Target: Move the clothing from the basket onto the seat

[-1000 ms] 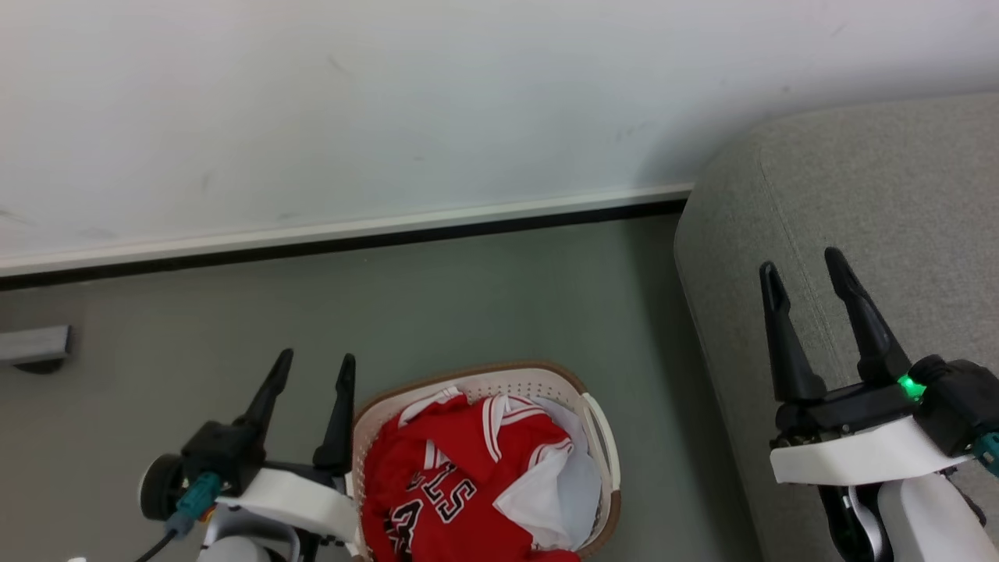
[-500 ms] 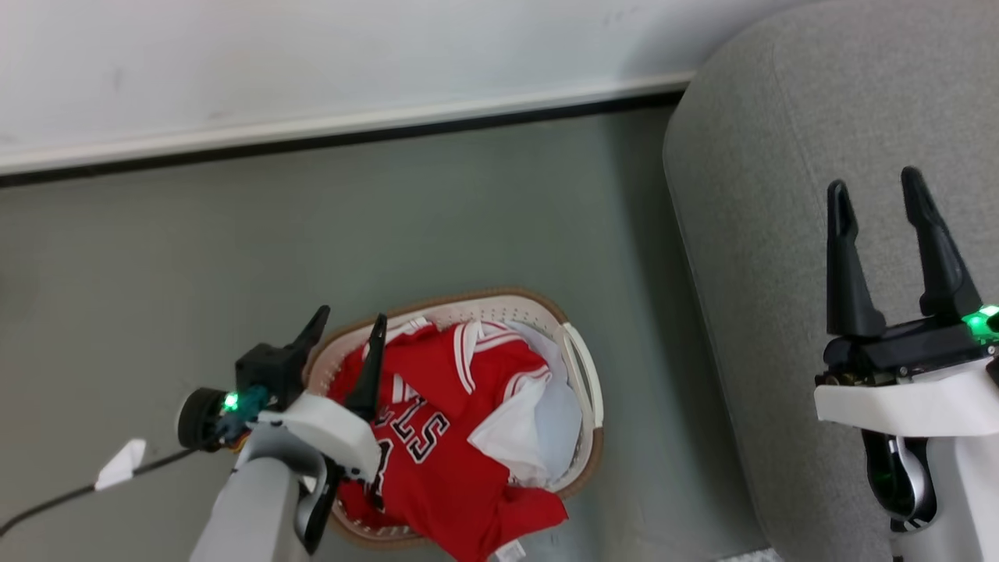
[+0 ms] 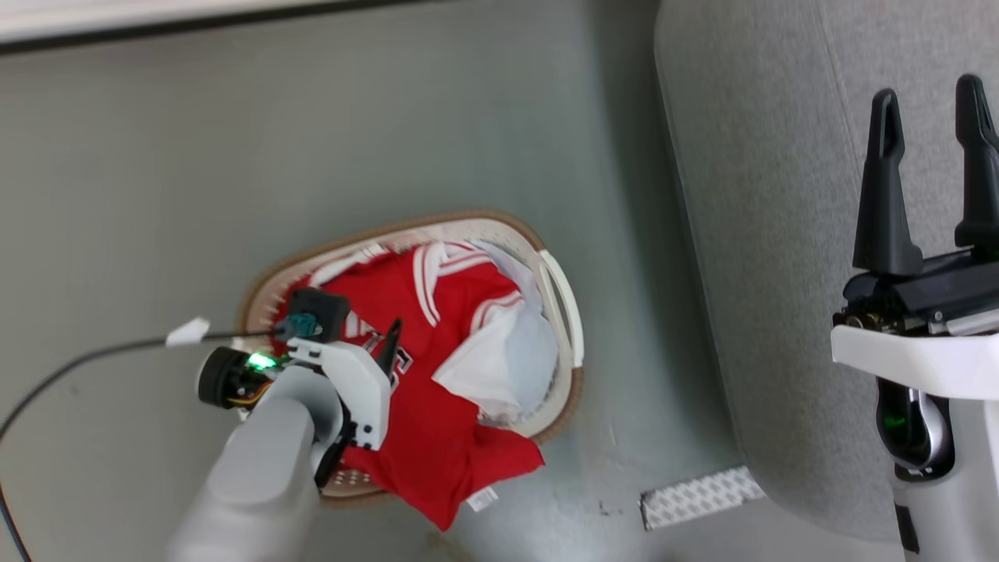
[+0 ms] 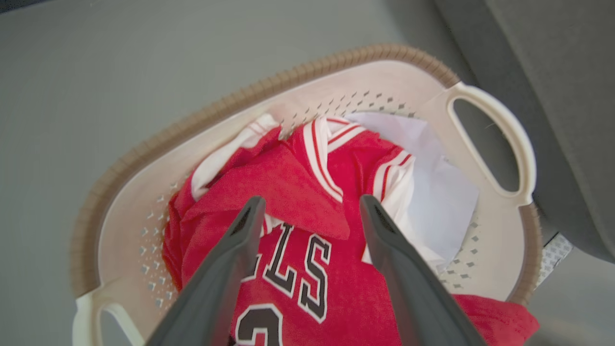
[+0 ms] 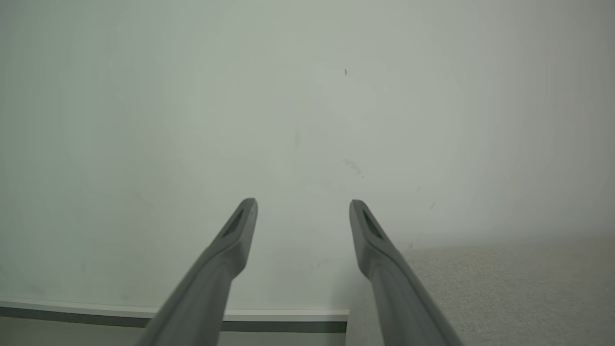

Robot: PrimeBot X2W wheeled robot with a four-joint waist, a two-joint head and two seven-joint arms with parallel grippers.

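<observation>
one wide-spread left gripper [image 4: 307, 204] above the jersey [image 4: 288, 175], collar far, hem over basket [image 4: 336, 79] rim

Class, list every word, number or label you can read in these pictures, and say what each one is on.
"LS": black, white-edged letters on the red jersey; rest of the word hidden.
Number beneath them: cut off at the picture's edge, unreadable.
White tag on the jersey's hem: too small to read.

jersey [image 3: 437, 414] red, white/red trim, black lettering edged white; basket [image 3: 468, 215] cream, perforated, brown rim; bluish-white cloth [image 3: 499, 367] at jersey's 3 o'clock; sofa [image 3: 765, 234] light grey; floor [image 3: 234, 140] grey-green
</observation>
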